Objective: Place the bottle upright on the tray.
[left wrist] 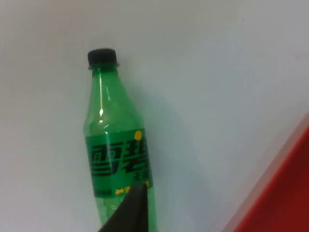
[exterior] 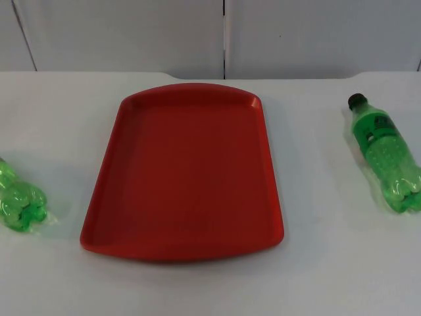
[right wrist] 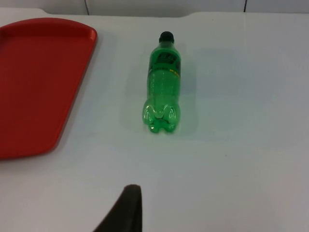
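Two green bottles lie on their sides on the white desk (exterior: pixel 316 276): left bottle (exterior: pixel 20 197) at the left edge, right bottle (exterior: pixel 387 155) near the right edge, black cap toward the wall. Between them sits the red tray (exterior: pixel 105 178). Both grippers are open; a fingertip (left wrist: pixel 126 212) overlaps the left bottle.

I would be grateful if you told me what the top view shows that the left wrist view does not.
Only the top view shows the whole red tray, nothing on it, the second green bottle lying on the table to its right, and the grey partition wall. Only the left wrist view shows the left bottle's black cap and label, with a black fingertip of the left tool over its body. Both share that left bottle lying on its side on the white table, beside the tray's edge.
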### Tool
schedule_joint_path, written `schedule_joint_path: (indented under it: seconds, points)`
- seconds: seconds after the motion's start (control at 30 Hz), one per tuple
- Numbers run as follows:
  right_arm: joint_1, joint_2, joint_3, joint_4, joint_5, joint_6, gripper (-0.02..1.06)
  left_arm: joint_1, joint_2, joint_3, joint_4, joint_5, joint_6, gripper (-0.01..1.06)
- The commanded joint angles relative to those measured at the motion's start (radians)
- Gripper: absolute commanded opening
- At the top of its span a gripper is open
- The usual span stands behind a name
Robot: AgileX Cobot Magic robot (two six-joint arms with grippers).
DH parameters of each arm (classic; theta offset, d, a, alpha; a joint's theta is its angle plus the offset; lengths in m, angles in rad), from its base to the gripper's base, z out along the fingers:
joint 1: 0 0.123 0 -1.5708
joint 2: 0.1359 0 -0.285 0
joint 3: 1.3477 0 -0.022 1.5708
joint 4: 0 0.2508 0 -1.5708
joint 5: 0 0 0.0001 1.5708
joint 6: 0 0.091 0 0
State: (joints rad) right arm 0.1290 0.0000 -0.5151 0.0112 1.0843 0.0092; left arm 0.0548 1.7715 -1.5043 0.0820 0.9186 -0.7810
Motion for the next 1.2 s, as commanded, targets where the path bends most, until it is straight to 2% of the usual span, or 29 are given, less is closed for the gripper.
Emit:
schedule_joint_path:
  seconds: [0.0, 0.1, 0.23, 0.5, 0.6, 0.83, 1.17]
  points:
    - [-0.005, 0.000, -0.001, 0.000, -0.008, -0.002, 1.05, 0.005, 0.018, -0.006, -0.008, 0.002, 0.015, 1.05]
    - [-0.005, 0.000, -0.001, 0.000, -0.008, -0.002, 1.05, 0.005, 0.042, -0.006, 0.008, 0.043, 0.017, 1.05]
    - [-0.005, 0.000, -0.001, -0.002, -0.008, -0.002, 1.05, 0.005, 0.073, -0.006, 0.069, 0.114, -0.038, 1.05]
    - [-0.005, 0.000, -0.001, -0.006, -0.008, -0.002, 1.05, 0.005, 0.146, -0.006, 0.092, 0.168, -0.064, 1.05]
    - [-0.005, 0.000, -0.001, -0.006, -0.008, -0.002, 1.05, 0.005, 0.181, -0.006, 0.074, 0.157, -0.064, 1.05]
    - [-0.005, 0.000, -0.001, -0.006, -0.008, -0.002, 1.05, 0.029, 0.283, -0.006, -0.011, 0.064, -0.064, 1.05]
    - [-0.005, 0.000, -0.001, -0.006, -0.008, -0.002, 1.05, 0.052, 0.338, 0.001, 0.002, 0.015, -0.066, 1.05]
